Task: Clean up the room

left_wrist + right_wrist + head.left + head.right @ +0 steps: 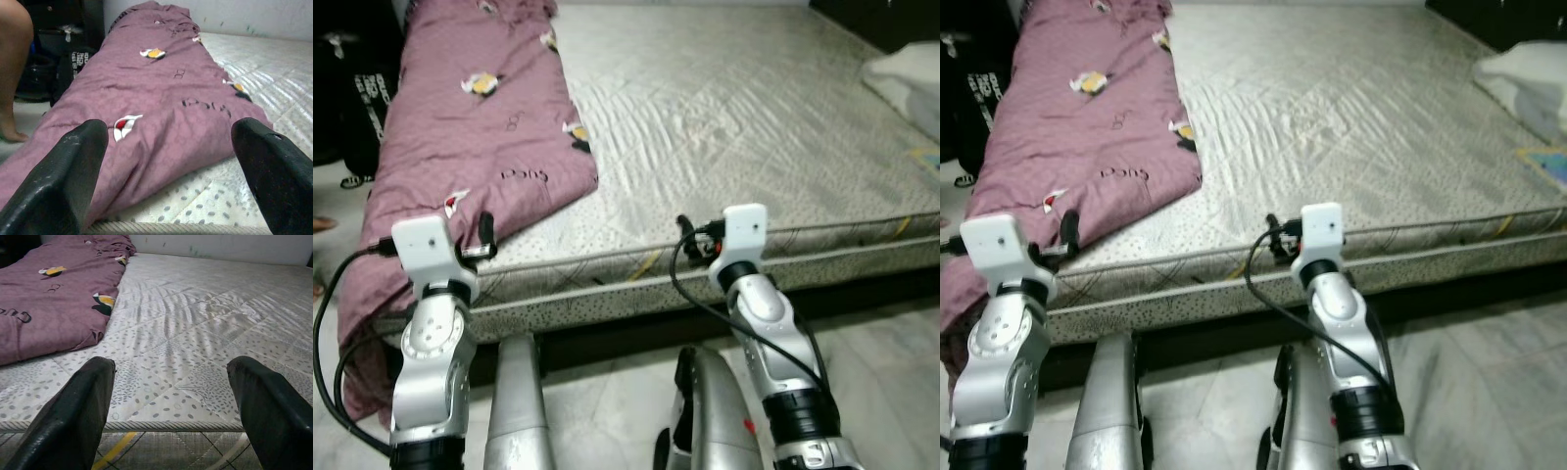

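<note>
I have both grippers at the mattress's (724,117) near edge. The left gripper (168,166) is spread wide before the purple blanket (470,127) along the left edge; the right gripper (171,401) is spread wide over bare mattress.

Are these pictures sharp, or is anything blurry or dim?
Left eye view: evenly lit, sharp on the quilt and mattress. Left wrist view: dimmer, grainy; close black fingers look soft. Right wrist view: mattress dots crisp, fingers soft.
</note>
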